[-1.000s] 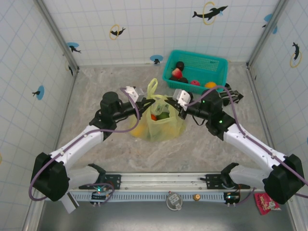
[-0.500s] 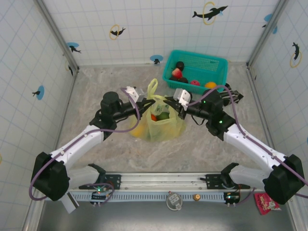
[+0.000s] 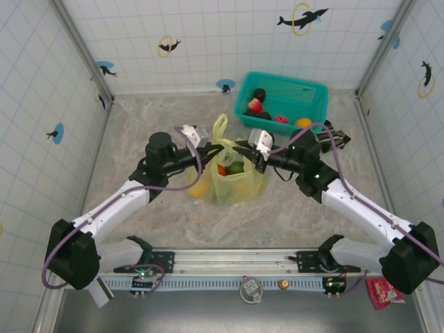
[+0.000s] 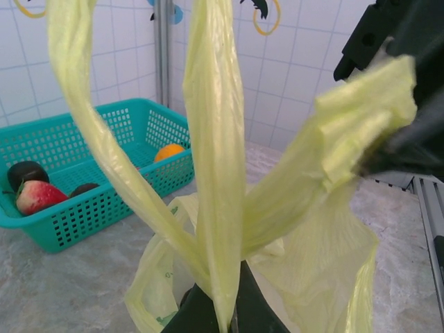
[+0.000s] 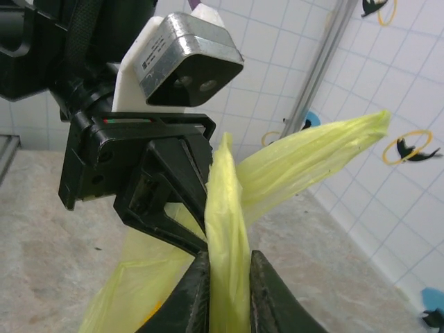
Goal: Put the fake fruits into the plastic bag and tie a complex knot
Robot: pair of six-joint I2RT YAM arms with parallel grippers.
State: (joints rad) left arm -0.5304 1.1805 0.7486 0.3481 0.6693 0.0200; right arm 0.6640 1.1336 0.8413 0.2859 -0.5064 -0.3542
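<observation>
The yellow-green plastic bag [image 3: 234, 182] stands on the table between both arms, with fake fruits [image 3: 234, 167] showing orange, green and yellow inside. My left gripper [image 3: 209, 148] is shut on one handle loop [image 4: 215, 139], which rises straight from its jaws [image 4: 229, 316]. My right gripper [image 3: 243, 150] is closing on the other handle [image 5: 229, 229], which is between its fingers [image 5: 196, 295]. The two grippers face each other closely above the bag's mouth. The handles are loose straps; a knot is out of view.
The teal basket [image 3: 316, 87] stands at the back right, its wall [image 4: 90, 211] just behind the bag. It holds red, dark and orange fruits [image 3: 280, 119]. Tiled walls close three sides. Bare stone-patterned table lies left and in front.
My right gripper has edged slightly left toward the left gripper, keeping its handle. The left arm and the bag have barely moved.
</observation>
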